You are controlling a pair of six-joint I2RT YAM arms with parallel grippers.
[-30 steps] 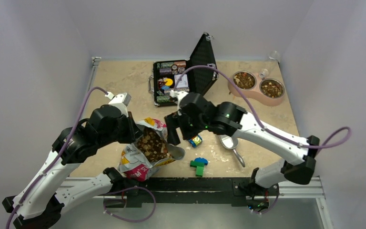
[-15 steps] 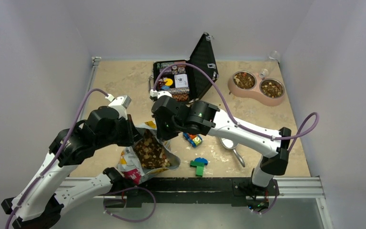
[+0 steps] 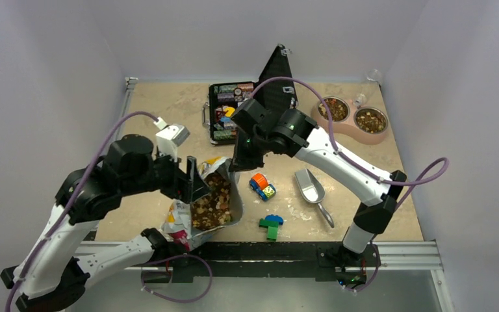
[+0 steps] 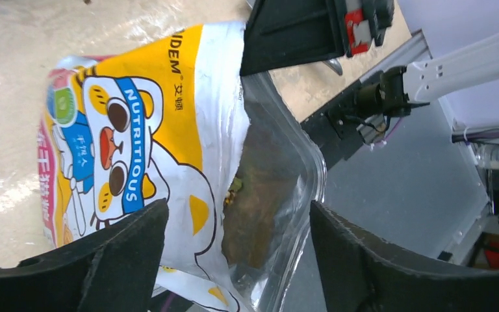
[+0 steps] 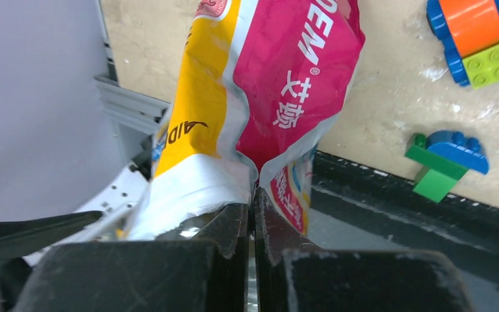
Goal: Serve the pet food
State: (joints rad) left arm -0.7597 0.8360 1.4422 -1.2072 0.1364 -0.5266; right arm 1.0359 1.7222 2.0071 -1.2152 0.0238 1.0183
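The pet food (image 3: 212, 201) is brown kibble in an opened foil bag (image 3: 188, 218) with a cartoon cat, lying at the table's near edge. More kibble fills the two steel bowls (image 3: 333, 109) of a pink feeder. My right gripper (image 3: 235, 165) is shut on the bag's far top rim; in the right wrist view its jaws (image 5: 253, 207) pinch the pink and yellow foil (image 5: 286, 78). My left gripper (image 4: 237, 257) stands open at the bag's left rim, one finger on each side of the mouth, touching nothing. Kibble (image 4: 260, 175) shows in the open mouth.
A metal scoop (image 3: 310, 187) lies right of the bag. A toy car (image 3: 262, 186) and a green and blue block piece (image 3: 271, 225) sit between them. An open black case (image 3: 240, 107) stands at the back, the pink feeder (image 3: 378, 135) at back right.
My left gripper has opened and let go of the bag's rim. My right gripper has shut on the far rim and drawn back, and the bag's mouth now stands more upright.
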